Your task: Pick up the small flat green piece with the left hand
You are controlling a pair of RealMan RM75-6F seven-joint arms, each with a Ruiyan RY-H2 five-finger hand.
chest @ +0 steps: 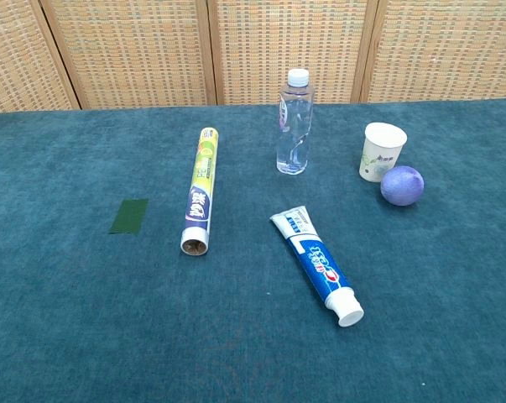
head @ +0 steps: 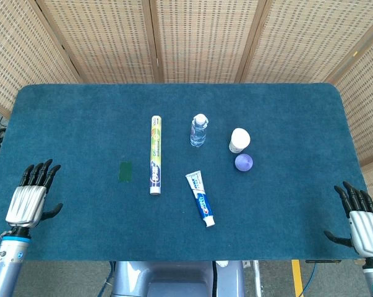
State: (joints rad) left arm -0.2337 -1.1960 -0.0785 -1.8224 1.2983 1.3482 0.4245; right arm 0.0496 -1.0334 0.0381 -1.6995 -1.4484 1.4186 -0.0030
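Green piece (head: 125,171) thin, light, flush on worktop (head: 81,117); pinch an edge. Left hand (head: 28,201) fingers spread, empty, well short of it.

Matt napped table cloth (chest: 85,319)

Left hand (head: 26,201), lower left of the frame: silver ribbed back, black fingers (head: 40,172), blue-ringed silver wrist. Right hand (head: 363,228), lower right: the same.

head view overhead, chest view low, nearer
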